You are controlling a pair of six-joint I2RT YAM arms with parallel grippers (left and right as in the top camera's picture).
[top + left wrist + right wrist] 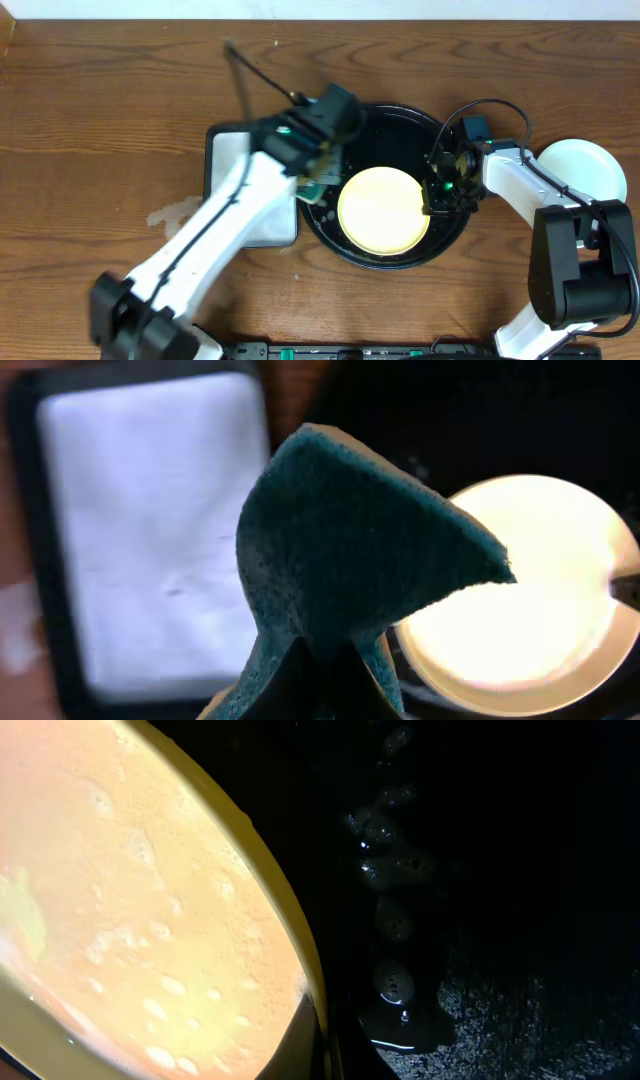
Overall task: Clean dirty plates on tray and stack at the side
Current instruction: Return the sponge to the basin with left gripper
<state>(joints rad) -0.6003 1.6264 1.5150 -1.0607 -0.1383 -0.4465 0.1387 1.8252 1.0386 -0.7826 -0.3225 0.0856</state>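
- The left gripper [318, 165] is pinching a green sponge [350, 550] tight, and the sponge is folding up out of its fingers into a blunt peak.
- The right gripper [435, 190] is sitting narrow at the right rim of the yellow plate [385, 210]. In the right wrist view the rim is running straight down to a dark fingertip, so it appears to be nipping that rim.
- The yellow plate is lying in the tray [400, 118], toward the near side of it, with wet beads glinting on the black floor beside it.
- The plate's face is showing a bubbly film. Whether any red is remaining on it, I cannot tell.
- A pale plate [580, 170] is resting on the table right of the tray, well apart from both grippers.
- The white sponge tray [250, 150] is sitting just left of the tray, with a wet patch [175, 212] on the wood beyond it.
- The key relation: the yellow plate is lying to the sponge's right and a little nearer the robot, while the sponge is hanging by its left rim, apparently clear of the face.
- The plate, being round, is offering no long axis. The left arm is nearer for wiping, but its next move is probably setting the sponge down in the sponge tray to its left.
- The right arm is better placed for steadying or lifting the plate.
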